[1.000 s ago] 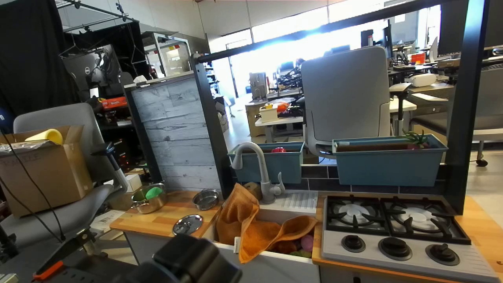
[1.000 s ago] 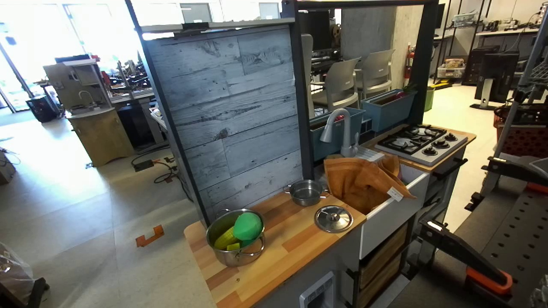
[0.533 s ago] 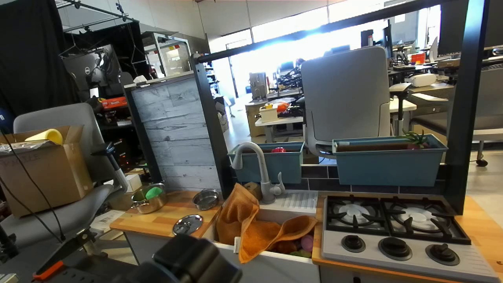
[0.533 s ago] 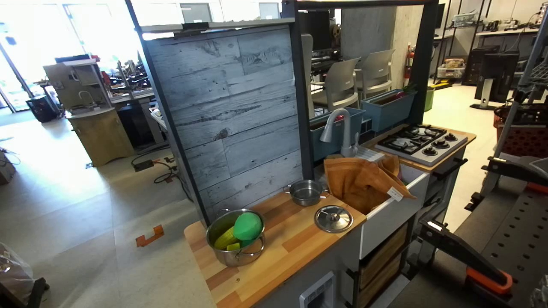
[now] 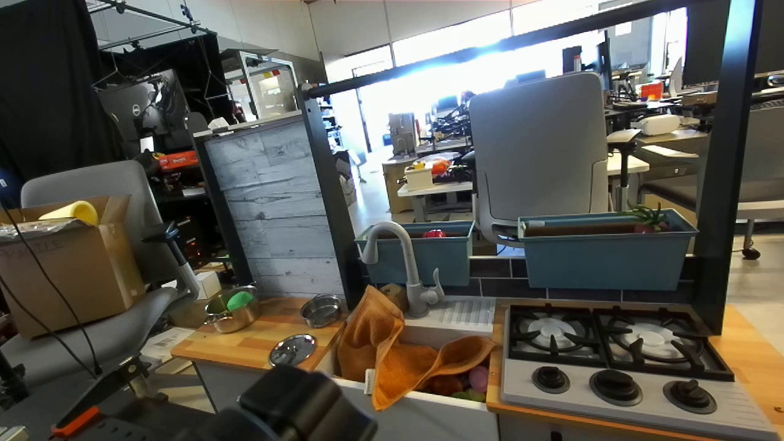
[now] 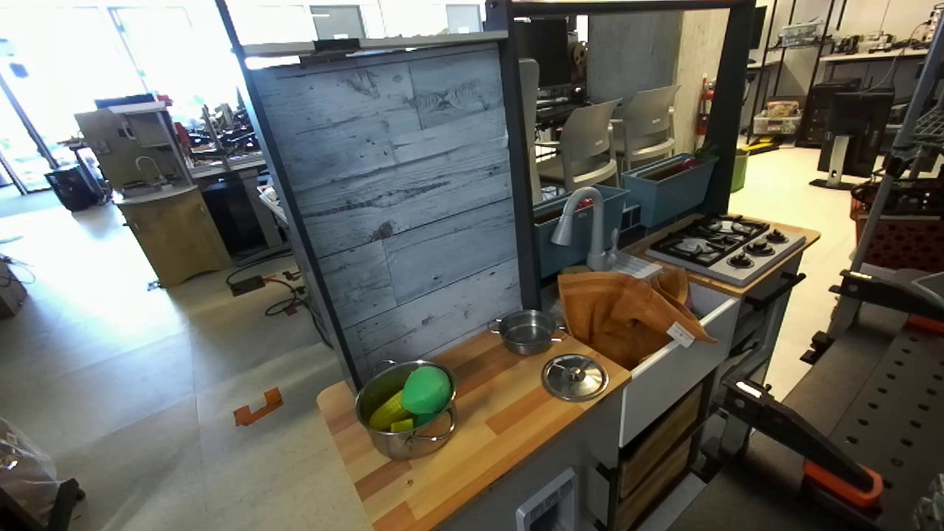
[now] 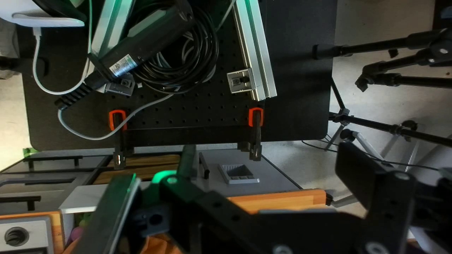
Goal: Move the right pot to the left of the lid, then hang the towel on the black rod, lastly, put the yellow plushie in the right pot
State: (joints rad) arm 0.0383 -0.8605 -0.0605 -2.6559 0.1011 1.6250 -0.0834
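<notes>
The right pot (image 6: pixel 527 333) is a small steel pot without contents, standing near the black post behind the glass-and-steel lid (image 6: pixel 574 377). Lying crumpled in the sink, the orange-brown towel (image 5: pixel 383 355) hangs partly over its front wall. High across the frame runs the black rod (image 5: pixel 508 48), with nothing on it. A yellow corn-shaped plushie (image 6: pixel 389 411) sits in the larger left pot (image 6: pixel 407 444) beside a green thing. In the wrist view my gripper (image 7: pixel 267 155) is open, its fingers wide apart with nothing between them, away from the counter's objects.
A grey faucet (image 5: pixel 401 257) rises behind the sink (image 5: pixel 441 401). The stove (image 5: pixel 612 349) lies right of it, with blue planters (image 5: pixel 606 260) behind. A dark table (image 7: pixel 300 116) bears clamps (image 7: pixel 256 135), metal profiles and coiled cable (image 7: pixel 190 63).
</notes>
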